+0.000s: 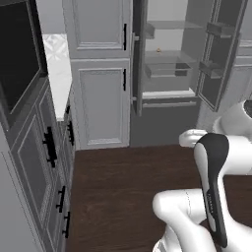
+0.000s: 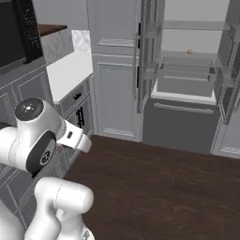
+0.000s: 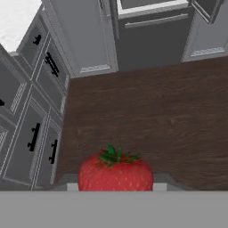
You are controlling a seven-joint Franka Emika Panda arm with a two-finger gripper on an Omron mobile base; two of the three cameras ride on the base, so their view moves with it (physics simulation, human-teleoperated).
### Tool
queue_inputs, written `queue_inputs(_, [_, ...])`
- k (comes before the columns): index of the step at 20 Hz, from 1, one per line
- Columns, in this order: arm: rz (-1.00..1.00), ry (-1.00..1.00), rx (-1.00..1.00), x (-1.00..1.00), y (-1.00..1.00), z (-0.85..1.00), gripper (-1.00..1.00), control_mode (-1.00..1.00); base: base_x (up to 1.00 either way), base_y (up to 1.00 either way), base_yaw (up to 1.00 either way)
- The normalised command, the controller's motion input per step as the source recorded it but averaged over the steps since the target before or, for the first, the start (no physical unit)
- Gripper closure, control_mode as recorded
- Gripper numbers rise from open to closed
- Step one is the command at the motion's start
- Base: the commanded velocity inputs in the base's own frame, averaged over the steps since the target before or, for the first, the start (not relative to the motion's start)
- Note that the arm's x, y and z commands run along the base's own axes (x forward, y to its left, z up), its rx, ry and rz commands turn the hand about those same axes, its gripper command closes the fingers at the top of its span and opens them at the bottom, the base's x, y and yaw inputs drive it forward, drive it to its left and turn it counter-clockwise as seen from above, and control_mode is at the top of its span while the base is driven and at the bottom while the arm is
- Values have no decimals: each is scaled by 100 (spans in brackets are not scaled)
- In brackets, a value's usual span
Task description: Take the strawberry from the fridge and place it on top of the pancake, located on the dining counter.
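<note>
Strawberry clamped between gripper tips, above wood floor, away from open fridge.
Risk: slipping out during travel to dining counter, given small round shape, shallow hold.

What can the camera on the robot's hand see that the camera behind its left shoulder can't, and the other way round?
Hand view: the strawberry, red with green leaves, held in the pincer above the dark wood floor.

Left base view: the fridge's upper shelves, a small tan item on one, and the robot's arm.

Both: the open fridge, its bottom drawer, the light grey cabinets and the floor.
</note>
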Motion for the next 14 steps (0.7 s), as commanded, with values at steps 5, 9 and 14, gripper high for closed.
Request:
queue_inputs(5, [0, 0, 0, 0, 0, 0, 100, 100, -100, -27, -23])
queue_inputs(9, [0, 0, 0, 0, 0, 0, 100, 100, -84, -11, -65])
queue_inputs(14, [0, 0, 0, 0, 0, 0, 100, 100, -49, -6, -80])
